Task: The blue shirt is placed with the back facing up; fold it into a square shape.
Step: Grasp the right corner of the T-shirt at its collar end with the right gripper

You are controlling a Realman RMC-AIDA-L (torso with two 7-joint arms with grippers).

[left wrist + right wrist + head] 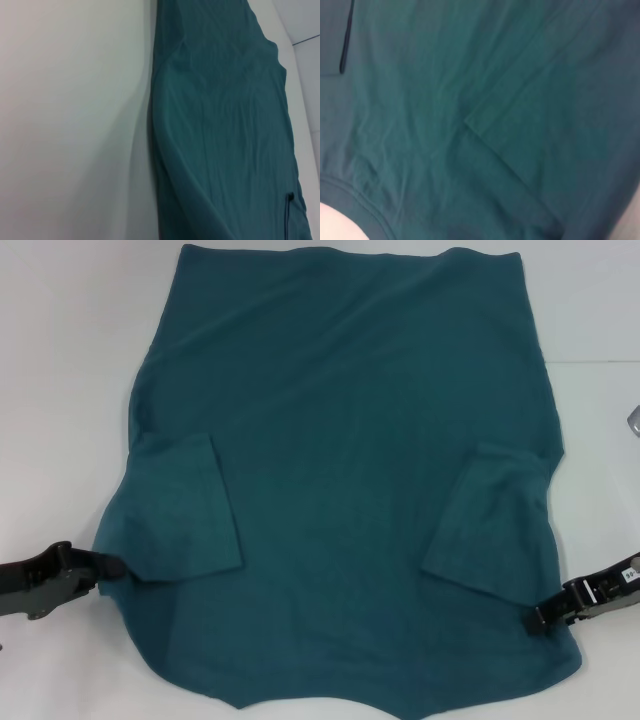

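Observation:
The blue shirt (pixel 340 440) lies spread flat on the white table (pixel 60 390), hem at the far side and neck end toward me. Both short sleeves are folded inward onto the body, the left one (pixel 180 510) and the right one (pixel 490 520). My left gripper (pixel 112 567) sits low at the shirt's left edge, touching the fabric beside the folded left sleeve. My right gripper (pixel 536 620) sits low at the shirt's right edge, below the folded right sleeve. The shirt fills the right part of the left wrist view (pixel 225 125) and nearly all of the right wrist view (pixel 470 100).
Bare white table shows left of the shirt (pixel 75 125) and along its right side. A small grey object (pixel 634 420) pokes in at the right edge of the head view. The shirt's near edge reaches the bottom of the head view.

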